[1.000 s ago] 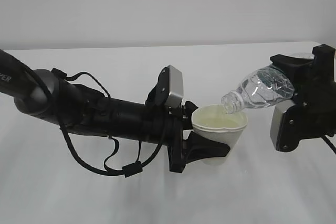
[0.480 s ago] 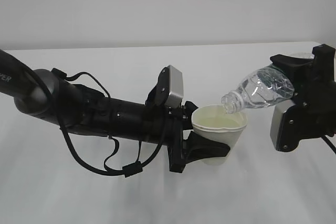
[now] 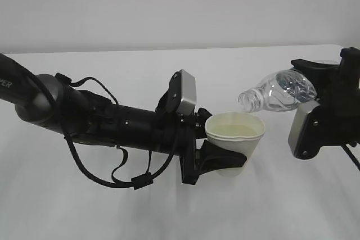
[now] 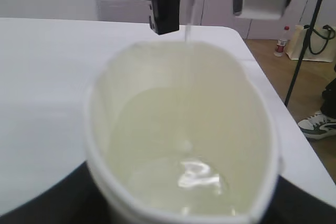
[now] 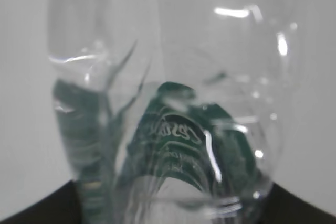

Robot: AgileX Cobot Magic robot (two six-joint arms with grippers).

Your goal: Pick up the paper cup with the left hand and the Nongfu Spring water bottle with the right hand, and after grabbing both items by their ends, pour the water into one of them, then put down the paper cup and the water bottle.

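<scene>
White paper forms the cup [image 3: 235,139], which sits clamped in the left gripper [image 3: 216,153], the black fingers spread part-way and pressing its lower sides so hard that the rim is squeezed into an oval. The cup is upright and lifted just off the white table [image 3: 112,212], near the middle of the exterior view. In the left wrist view its cream inside [image 4: 184,140] holds a shallow pool of water [image 4: 184,182] with a bright glint, and a thin stream falls into it from above.

The right gripper [image 3: 332,105] grips the bottle [image 3: 278,94] by its base end, fingers part-way apart around it. The bottle lies nearly level, its open mouth tipped slightly down, just above and to the right of the cup's rim, not touching it. The right wrist view shows clear ribbed plastic and the dark green label [image 5: 178,140] up close.
</scene>
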